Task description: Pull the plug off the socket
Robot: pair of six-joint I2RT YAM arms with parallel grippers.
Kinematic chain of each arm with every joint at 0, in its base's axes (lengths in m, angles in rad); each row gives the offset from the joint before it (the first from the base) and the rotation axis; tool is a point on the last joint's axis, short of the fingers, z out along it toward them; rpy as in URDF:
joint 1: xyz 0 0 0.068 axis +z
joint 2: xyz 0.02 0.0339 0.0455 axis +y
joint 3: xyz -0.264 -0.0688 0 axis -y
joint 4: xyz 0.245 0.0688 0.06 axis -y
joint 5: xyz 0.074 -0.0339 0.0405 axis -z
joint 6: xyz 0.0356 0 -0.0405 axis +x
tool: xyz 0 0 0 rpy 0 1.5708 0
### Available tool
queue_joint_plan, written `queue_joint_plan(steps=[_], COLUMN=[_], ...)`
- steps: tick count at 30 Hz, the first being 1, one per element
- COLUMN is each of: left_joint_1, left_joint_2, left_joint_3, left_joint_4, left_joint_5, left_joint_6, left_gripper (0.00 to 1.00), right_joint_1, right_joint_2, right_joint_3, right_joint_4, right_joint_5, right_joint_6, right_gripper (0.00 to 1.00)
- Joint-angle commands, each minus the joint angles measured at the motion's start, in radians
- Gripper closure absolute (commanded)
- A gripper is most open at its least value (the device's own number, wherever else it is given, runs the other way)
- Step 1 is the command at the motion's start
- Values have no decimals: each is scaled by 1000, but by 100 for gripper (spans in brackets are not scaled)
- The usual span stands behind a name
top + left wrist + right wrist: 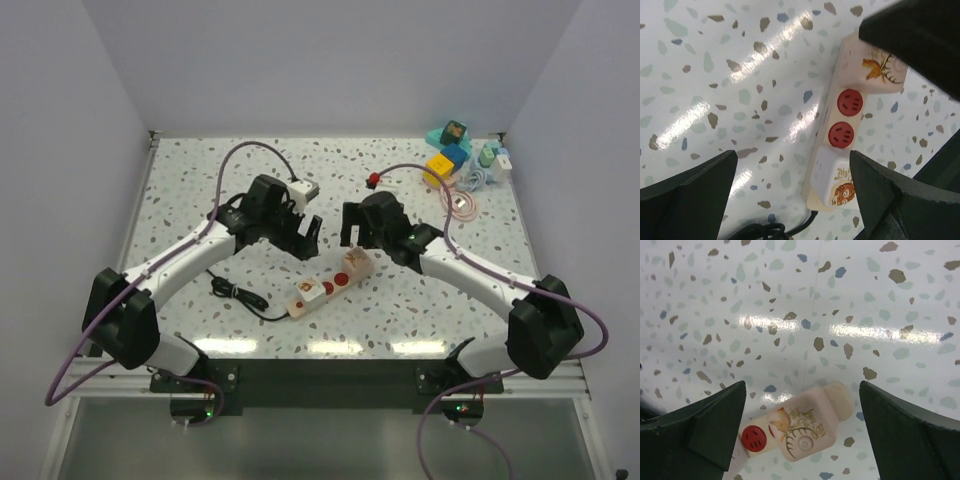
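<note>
So here's what we've got: the long cream-white power strip with round red outlets (331,284) lies flat on the speckled terrazzo tabletop (180,200). Its long axis runs diagonally from near-left to far-right, outlets facing straight up. Its thin black cord (238,296) leaves the near-left end and curls away on that side, and the cord's tip is too small for us to make out. A white cube with a tiger picture (832,181) sits on the strip's near-left end and a pale pink block with a deer drawing (802,432) on its far-right end, with two bare red outlets between them. The left gripper (306,236) hangs just off the strip's far-left side, and the right gripper (352,234) is over its far-right end. Both have their fingers spread wide, gripping nothing.
</note>
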Motion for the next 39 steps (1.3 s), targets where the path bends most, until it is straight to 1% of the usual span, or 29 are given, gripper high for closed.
queue_joint_plan(steps=[1,3,5,6,9,14,17,18,19,20,21,23,24,26,27,29,30,31,33,39], left_joint_1=[-60,-97,-153,-166,-205,-254,-269,-272,-275,-275,-277,-282,-283,-283,-282,-283,-282,-283,-282,-282], left_joint_2=[-11,-11,-14,-17,-28,-13,13,21,27,30,23,12,1,-10,-16,-11,-5,-2,3,-36], left_joint_3=[16,18,9,3,-23,-98,-132,-135,-146,-151,-161,-172,-186,-206,-223,-230,-234,-235,-232,-203], left_joint_4=[-179,-208,-227,-228,-216,-156,-116,-107,-87,-76,-66,-32,-24,0,13,17,29,37,57,192], left_joint_5=[-44,-82,-125,-142,-153,-209,-246,-243,-237,-207,-188,-130,-122,-110,-105,-88,-78,-71,-48,-12], left_joint_6=[88,108,116,116,116,110,110,110,108,108,108,104,101,99,99,95,90,67,46,-100], left_gripper=[0,0,0,0,0,0,0,2,8,12,21,31,41,52,66,81,97,100,100,100], right_joint_1=[0,0,0,0,-2,-11,-14,-16,-17,-19,-17,-19,-17,-17,-17,-17,-17,-17,-16,-14], right_joint_2=[-11,-20,-69,-91,-167,-197,-201,-201,-194,-189,-180,-155,-149,-129,-120,-88,-74,-62,-27,13], right_joint_3=[129,154,131,79,-16,-139,-222,-266,-287,-310,-350,-377,-399,-420,-436,-450,-458,-464,-493,-529], right_joint_4=[-225,-307,-309,-265,-208,-88,33,97,136,180,244,295,337,378,410,453,484,498,561,616], right_joint_5=[151,142,110,94,48,-62,-113,-145,-167,-190,-229,-250,-262,-262,-285,-317,-328,-352,-369,-336], right_joint_6=[259,316,390,407,479,539,586,605,638,651,665,691,695,706,715,723,737,749,787,815], right_gripper=[1,1,1,1,1,1,1,1,1,1,1,1,1,1,1,1,1,1,1,1])
